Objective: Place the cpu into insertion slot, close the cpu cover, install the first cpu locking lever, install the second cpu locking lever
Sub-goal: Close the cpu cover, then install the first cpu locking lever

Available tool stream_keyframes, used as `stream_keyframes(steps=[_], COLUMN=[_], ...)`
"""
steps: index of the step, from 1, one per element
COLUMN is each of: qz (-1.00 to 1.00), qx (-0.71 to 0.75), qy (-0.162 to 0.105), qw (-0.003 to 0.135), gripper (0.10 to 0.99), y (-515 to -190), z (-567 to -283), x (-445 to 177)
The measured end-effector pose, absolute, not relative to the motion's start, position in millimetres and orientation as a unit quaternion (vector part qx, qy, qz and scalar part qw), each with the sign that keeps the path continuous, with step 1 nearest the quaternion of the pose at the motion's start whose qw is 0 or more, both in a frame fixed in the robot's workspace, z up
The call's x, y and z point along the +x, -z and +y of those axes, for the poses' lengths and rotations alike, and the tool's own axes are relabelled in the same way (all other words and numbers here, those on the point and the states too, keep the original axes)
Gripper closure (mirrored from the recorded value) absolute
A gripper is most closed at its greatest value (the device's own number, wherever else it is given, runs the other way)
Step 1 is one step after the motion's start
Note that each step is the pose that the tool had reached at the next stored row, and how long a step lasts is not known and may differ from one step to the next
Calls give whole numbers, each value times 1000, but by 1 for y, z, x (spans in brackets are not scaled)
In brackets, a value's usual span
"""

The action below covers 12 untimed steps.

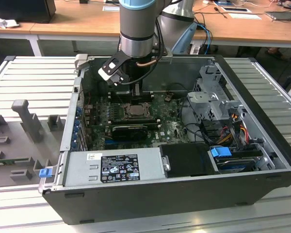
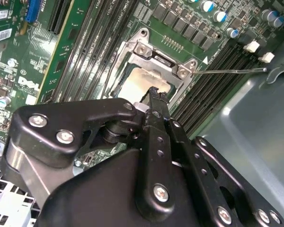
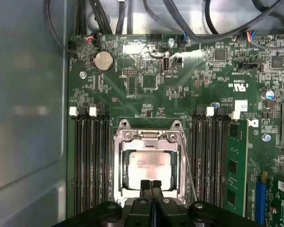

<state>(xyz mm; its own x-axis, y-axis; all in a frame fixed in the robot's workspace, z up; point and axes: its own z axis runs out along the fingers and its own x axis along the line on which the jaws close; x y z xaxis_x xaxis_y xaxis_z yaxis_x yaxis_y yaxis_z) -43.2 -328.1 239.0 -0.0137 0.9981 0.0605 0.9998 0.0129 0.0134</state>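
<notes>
Gripper [image 3: 150, 185] is parked right at the socket, fingertips pressed together w/ nothing pinched btwn them as far as I can see. In the exterior view it hangs at the frame's centre, a bit above the middle, inside the open pc case [image 1: 184, 204], socket directly under it. The cpu [image 3: 149, 165] lies flat in the insertion slot [image 3: 124, 171], pale face up. The cpu cover [image 3: 149, 135] looks to be down over it, its window framing the chip, so the first two steps read as done, imo. Relation that matters: the closed tips sit over the cover's edge on the wrist side, w/ the chip just ahead of them. They're v. near the frame, but I can't tell if there's contact. The thin locking lever [image 2: 232, 71] is a straight rod. In the second wrist view it sticks out from a cover corner across the memory slots [image 3: 90, 161]. In the first wrist view its long axis runs along the cover's side, just beside the tips and off to one flank, not under them. It looks unlatched to me.
</notes>
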Motion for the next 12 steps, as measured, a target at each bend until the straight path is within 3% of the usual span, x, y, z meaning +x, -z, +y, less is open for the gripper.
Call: stream_keyframes(steps=[12], qz=[-711], qx=[-702], qy=[26], qw=[17], gripper=[980], y=[-245], z=[-328], x=[-45])
